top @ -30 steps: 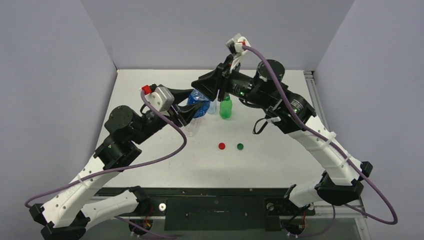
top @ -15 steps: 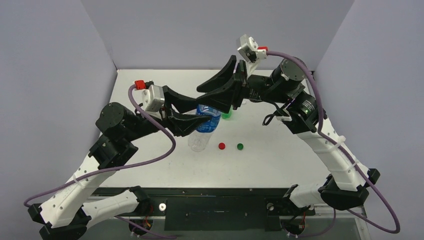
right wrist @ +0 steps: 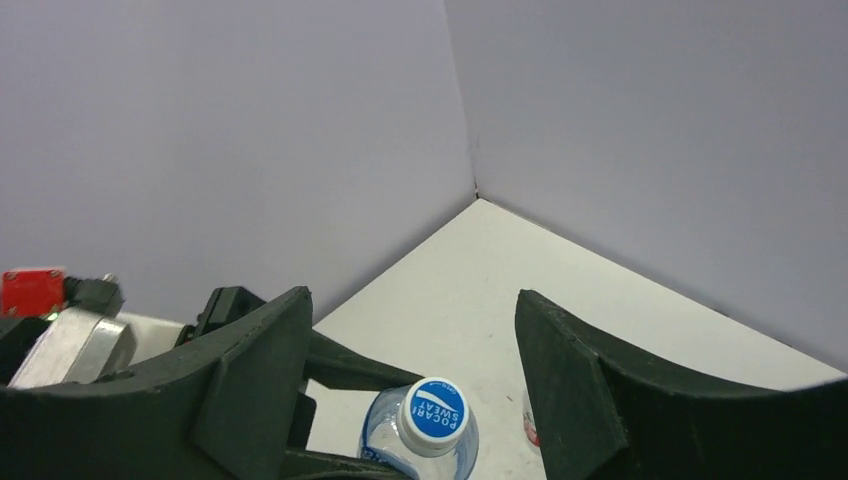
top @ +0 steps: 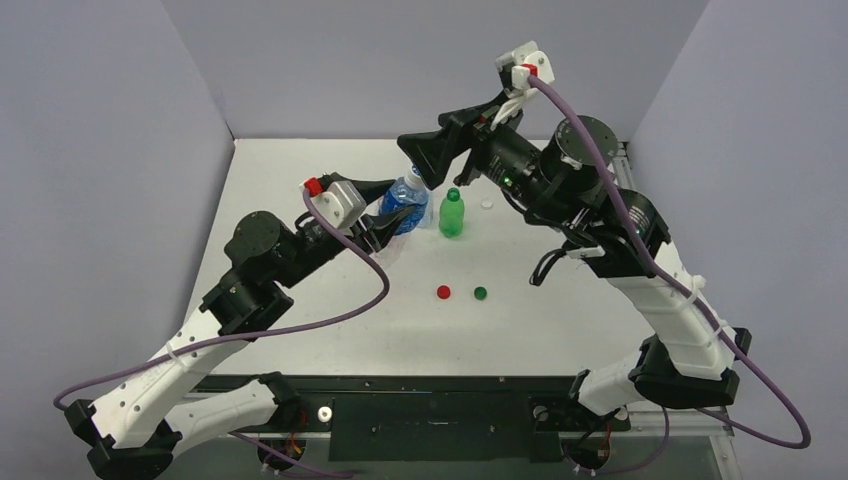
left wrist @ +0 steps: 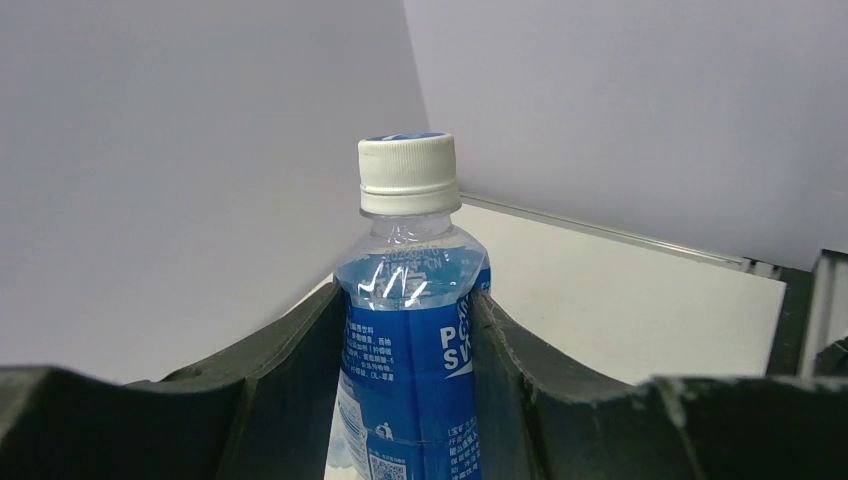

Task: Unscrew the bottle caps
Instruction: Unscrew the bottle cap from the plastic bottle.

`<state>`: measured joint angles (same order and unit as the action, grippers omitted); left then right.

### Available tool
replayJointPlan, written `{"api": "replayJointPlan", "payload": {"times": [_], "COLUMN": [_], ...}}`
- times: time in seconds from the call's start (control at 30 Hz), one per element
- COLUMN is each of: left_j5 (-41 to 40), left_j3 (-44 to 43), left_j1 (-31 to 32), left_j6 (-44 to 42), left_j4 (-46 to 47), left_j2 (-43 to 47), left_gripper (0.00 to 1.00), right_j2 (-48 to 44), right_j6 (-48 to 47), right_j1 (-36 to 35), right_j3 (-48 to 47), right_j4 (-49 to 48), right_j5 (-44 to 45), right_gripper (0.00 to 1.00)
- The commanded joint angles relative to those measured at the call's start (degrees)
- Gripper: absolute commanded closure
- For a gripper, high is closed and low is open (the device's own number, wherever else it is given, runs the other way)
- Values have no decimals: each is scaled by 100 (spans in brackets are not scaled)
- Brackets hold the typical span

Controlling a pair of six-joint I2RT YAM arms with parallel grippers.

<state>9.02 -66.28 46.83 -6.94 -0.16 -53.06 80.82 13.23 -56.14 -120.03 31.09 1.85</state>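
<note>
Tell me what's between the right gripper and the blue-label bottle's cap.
Nothing, only air: the right gripper hangs open over the whitish-blue cap, shown in the right wrist view.

Blue-label bottle (left wrist: 412,350) — base off the left wrist view's bottom edge, flanks behind the left claw (left wrist: 408,300)

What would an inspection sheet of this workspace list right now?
Surface: white table, with loose caps lying on it.
Job's things: blue-label bottle with its cap on; green bottle upright; red cap, green cap and white cap loose on the table.
Clutter: nothing seen.
Tools: left tool shut on the blue-label bottle; right tool open, poised over that cap.
Cables: purple cable along each arm.
Surroundings: plain grey walls on three sides.
</note>
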Motion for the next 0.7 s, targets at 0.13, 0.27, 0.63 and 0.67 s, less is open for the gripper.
{"api": "replayJointPlan", "payload": {"times": [0.13,0.27,0.63,0.67], "left_j5": [-487,-589,-1022,-1046], "left_j3": [120,176,236,237], "left_j1": [44,56,68,65], "left_j6": [-589,-658,-719,-721], "left_j4": [748,802,909,936], "left_j2": [163,190,148,143], "left_gripper": [100,100,100,100], "right_j2": [643,735,624,647], "right_j6": [234,472,870,904], "right_j1": [-99,-99,-99,-95], "right_j3": [-500,-480,88,95], "right_j4": [717,675,55,55], "right_j5": [1261,1178,581,547], "right_gripper": [34,34,51,52]}}
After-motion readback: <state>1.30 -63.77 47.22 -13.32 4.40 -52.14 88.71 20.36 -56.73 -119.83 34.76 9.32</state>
